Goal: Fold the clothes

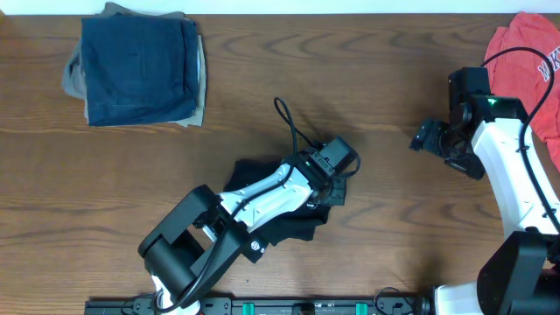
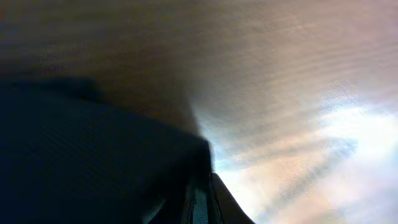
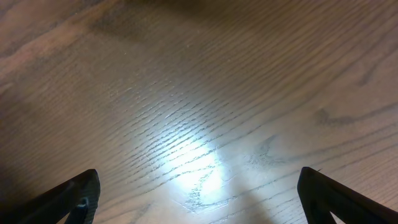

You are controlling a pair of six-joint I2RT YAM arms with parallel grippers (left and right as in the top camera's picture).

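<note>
Your left gripper [image 1: 335, 187] sits closed at the black garment [image 1: 284, 229], right edge; grip on cloth unclear. Garment bunched, longest left-to-right. Right gripper [image 3: 199, 195] gapes wide, empty.

A brown wood-grain table [image 1: 262, 79] runs beneath my work, and a white patch of glare lies on the boards directly below my right gripper [image 1: 423, 137]. Far ahead and to the left of my left gripper [image 1: 335, 185], near the table's back edge, sits a folded pile of dark-blue denim [image 1: 138, 68]. A layer of grey cloth [image 1: 73, 77] shows at the pile's left and right edges. Ahead and to the right of my right gripper, a crumpled coral-red shirt with white lettering [image 1: 525, 52] lies in the far right corner. Behind both tools, along the near edge, runs a black rail with green fittings [image 1: 289, 306].
</note>
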